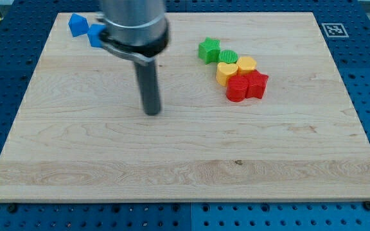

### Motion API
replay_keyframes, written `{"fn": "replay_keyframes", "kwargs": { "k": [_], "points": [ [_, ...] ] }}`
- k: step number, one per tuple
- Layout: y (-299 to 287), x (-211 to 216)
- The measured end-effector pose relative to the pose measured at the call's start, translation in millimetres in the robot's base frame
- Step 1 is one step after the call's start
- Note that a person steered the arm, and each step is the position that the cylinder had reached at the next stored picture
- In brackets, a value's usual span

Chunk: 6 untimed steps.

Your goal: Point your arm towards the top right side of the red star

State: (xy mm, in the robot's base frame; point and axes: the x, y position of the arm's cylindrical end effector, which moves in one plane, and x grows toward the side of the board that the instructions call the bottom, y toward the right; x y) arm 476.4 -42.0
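The red star (257,84) lies on the wooden board (185,167) right of centre, touching a red round block (237,88) on its left. Above them sit a yellow heart (226,72) and a yellow block (246,65), then a green round block (228,57) and a green star (209,49). My tip (151,113) is on the board well to the left of this cluster, far from the red star and slightly lower in the view. The rod stands upright.
Two blue blocks (78,24) (96,35) sit near the board's top left corner, the second partly behind the arm's body. A black and white marker (332,29) is at the top right corner. Blue perforated table surrounds the board.
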Motion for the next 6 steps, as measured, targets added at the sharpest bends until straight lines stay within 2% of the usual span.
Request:
{"fn": "replay_keyframes", "kwargs": {
  "k": [2, 4, 6],
  "points": [
    [46.0, 16.2],
    [116.3, 48.1],
    [119.3, 49.3]
  ]
}}
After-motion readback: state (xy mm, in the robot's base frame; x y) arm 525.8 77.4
